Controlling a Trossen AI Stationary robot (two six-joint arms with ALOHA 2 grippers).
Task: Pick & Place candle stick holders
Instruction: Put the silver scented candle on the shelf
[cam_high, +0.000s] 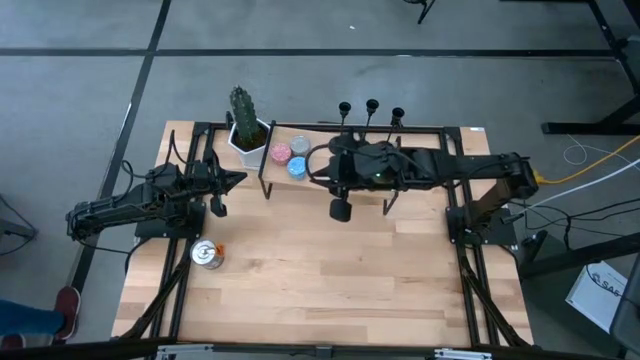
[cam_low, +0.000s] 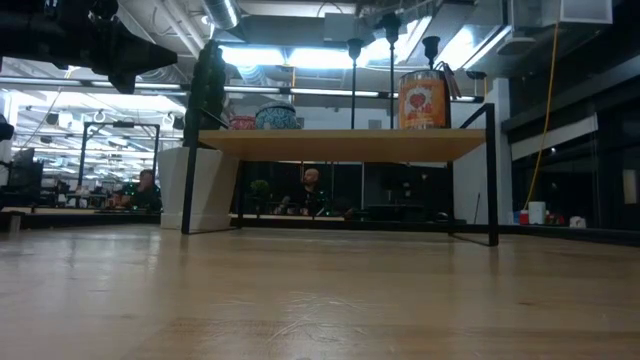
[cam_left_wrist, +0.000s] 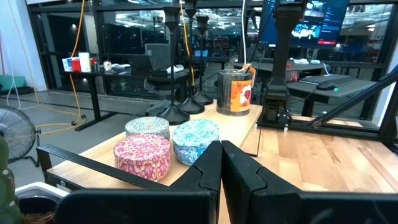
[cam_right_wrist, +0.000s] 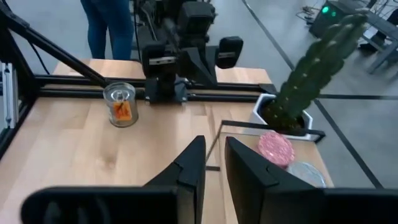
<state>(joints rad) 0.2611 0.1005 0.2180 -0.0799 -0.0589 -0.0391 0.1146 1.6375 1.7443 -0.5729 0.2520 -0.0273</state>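
High view: three candle stick holders (cam_high: 371, 112), three tins (cam_high: 291, 155).

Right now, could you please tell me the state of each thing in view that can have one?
Three slim black candle stick holders: upright, on the raised shelf.
Orange-labelled metal can: upright, on the shelf beside them.
Pink, grey and blue round tins: lids on.
Open-topped metal can: upright on the table.
Left gripper: shut, empty.
Right gripper: jaws slightly apart, empty, above the shelf.

My left gripper (cam_high: 237, 181) is raised at the table's left side, fingers closed. My right gripper (cam_high: 318, 166) reaches leftward at the table's rear, fingers slightly parted.
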